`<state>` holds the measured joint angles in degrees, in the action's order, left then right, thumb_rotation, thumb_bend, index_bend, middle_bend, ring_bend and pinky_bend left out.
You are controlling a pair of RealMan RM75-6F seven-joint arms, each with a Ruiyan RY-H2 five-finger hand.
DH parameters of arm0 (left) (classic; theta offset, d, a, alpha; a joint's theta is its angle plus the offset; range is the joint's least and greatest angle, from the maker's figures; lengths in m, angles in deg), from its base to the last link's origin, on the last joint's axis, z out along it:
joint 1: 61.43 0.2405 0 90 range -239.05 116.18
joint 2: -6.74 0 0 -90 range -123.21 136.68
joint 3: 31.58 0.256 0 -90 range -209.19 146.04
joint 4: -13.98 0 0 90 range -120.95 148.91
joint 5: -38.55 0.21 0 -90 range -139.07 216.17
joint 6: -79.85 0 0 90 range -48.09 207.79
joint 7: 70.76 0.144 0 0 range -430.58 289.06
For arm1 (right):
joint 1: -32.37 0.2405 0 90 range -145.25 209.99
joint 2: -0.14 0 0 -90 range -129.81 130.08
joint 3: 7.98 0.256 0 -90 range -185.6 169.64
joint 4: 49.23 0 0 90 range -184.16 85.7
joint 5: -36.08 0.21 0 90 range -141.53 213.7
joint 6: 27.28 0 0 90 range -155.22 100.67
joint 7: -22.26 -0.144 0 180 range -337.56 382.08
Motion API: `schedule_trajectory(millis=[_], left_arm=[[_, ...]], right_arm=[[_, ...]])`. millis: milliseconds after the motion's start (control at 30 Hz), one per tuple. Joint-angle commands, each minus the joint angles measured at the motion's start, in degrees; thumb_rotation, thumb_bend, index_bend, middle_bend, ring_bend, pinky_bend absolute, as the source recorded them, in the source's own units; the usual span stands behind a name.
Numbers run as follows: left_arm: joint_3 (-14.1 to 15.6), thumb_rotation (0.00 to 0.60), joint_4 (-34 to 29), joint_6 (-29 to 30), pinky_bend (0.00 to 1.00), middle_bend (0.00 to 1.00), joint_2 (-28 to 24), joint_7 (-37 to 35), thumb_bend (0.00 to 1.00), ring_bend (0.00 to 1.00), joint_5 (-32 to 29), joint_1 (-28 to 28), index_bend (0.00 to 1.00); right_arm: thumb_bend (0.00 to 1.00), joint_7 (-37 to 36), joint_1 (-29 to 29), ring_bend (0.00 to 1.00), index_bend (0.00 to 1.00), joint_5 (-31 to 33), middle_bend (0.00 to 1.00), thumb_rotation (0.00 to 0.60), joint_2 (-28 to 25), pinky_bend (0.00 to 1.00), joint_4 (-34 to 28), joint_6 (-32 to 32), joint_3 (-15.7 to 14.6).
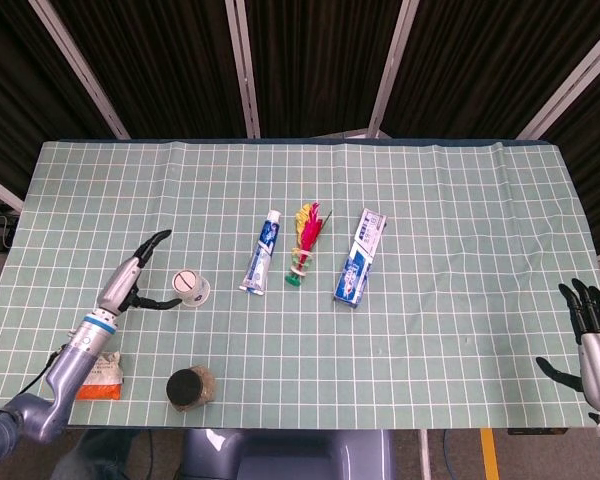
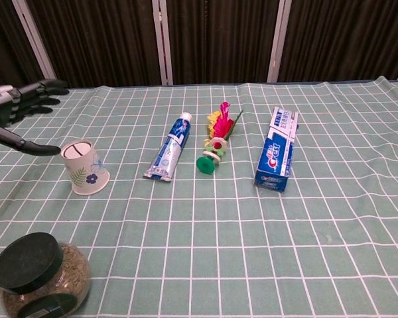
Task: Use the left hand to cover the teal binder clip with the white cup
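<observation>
Orange packet [image 1: 98,374] at near left edge; left hand [image 1: 132,281] just beyond it, fingers spread, holding nothing, thumb tip close to cup. Cup [image 2: 84,168] upside down on table [image 1: 460,220], tilted slightly; binder clip not visible. Jar [image 2: 38,277] near of cup. Toothpaste tube [image 1: 261,252], shuttlecock [image 1: 303,243], toothpaste box [image 1: 360,257] at centre. Right hand [image 1: 594,340] at near right edge, fingers spread, holding nothing

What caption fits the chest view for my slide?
Left hand open beside the inverted white cup on the green grid cloth; toothpaste tube, shuttlecock and toothpaste box alongside.
</observation>
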<state>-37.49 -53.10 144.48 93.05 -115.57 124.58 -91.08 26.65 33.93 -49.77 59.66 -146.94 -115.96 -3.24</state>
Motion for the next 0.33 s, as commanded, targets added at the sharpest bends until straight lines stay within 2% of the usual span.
schedule_trajectory(millis=[33,200,300,333], left_arm=[[1.05,0.6,-9.33,12.07,0.0,0.0,-9.3,18.36,0.0,0.0,3.05,6.11,0.0],[2.36,0.6,-16.42,17.12,0.0,0.0,-14.02,32.5,0.0,0.0,2.51,10.57,0.0],[5.0,0.6,-22.87,23.77,0.0,0.0,-18.35,43.57,0.0,0.0,1.83,17.06,0.0],[5.3,0.6,-23.6,24.37,0.0,0.0,-18.73,45.16,0.0,0.0,1.6,17.8,0.0]], right_arm=[[0.0,-0.39,-0.13,0.0,0.0,-1.04,0.0,0.6,-0.27,0.0,-0.4,-0.36,-0.41],[0.0,-0.67,-0.12,0.0,0.0,-1.55,0.0,0.6,-0.46,0.0,-0.7,-0.52,-0.49],[0.0,-1.7,-0.42,0.0,0.0,-2.46,0.0,0.6,-1.09,0.0,-1.2,-1.31,-0.66],[0.0,-1.93,-0.47,0.0,0.0,-2.57,0.0,0.6,-1.2,0.0,-1.24,-1.39,-0.71]])
